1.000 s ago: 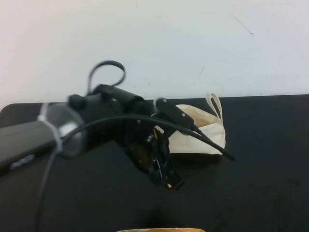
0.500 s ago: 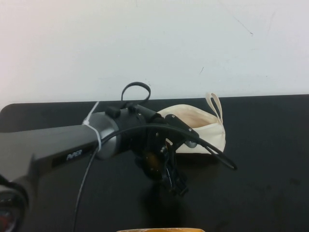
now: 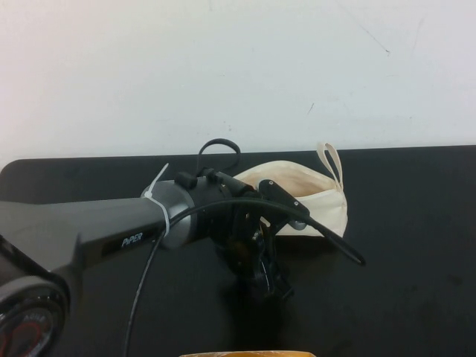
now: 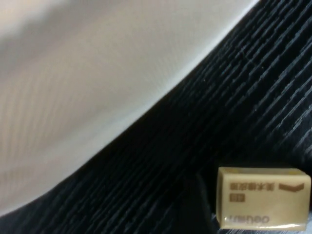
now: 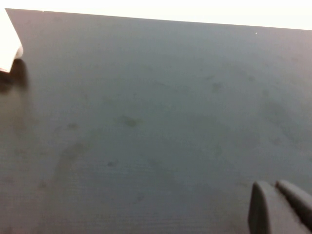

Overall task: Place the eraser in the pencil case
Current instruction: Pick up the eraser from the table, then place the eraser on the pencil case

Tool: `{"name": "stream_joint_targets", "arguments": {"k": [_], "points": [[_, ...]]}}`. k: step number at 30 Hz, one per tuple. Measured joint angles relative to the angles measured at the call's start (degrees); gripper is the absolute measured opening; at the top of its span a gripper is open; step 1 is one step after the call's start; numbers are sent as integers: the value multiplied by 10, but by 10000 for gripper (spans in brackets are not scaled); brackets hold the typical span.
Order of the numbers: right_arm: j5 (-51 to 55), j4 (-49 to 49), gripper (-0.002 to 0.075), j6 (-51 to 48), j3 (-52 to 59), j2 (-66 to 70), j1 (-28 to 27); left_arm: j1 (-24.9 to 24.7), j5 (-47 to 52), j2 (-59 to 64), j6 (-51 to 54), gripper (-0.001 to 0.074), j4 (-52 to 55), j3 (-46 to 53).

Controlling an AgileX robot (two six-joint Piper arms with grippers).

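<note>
Reaching further forward than a second ago, left gripper [image 3: 271, 286] sinks over eraser [image 4: 263, 198] lying on table [image 3: 416, 245] beside pencil case [image 3: 316, 197]; its spread I cannot tell; right gripper [image 5: 278, 207], pressed together, idles apart

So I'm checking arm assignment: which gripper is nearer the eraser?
Left. The left gripper hangs low over the table just in front of the pencil case, with the eraser right under its camera. The right gripper sits off to the side, over bare table.
</note>
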Motion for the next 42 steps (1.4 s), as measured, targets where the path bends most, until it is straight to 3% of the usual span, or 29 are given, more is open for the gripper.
{"name": "stream_joint_targets", "arguments": {"k": [6,18,28,31,36,42], "points": [[0,0,-1,0,0,0,0,0,0,0,0,282,0,0],[0,0,-1,0,0,0,0,0,68,-14,-16,283,-34,-9],[0,0,-1,0,0,0,0,0,197,-77,-16,283,-74,-147],[0,0,-1,0,0,0,0,0,160,-85,-14,283,-76,-200],[0,0,-1,0,0,0,0,0,16,-79,-15,283,-21,-218],[0,0,-1,0,0,0,0,0,-18,-31,-19,283,15,-218]]}}
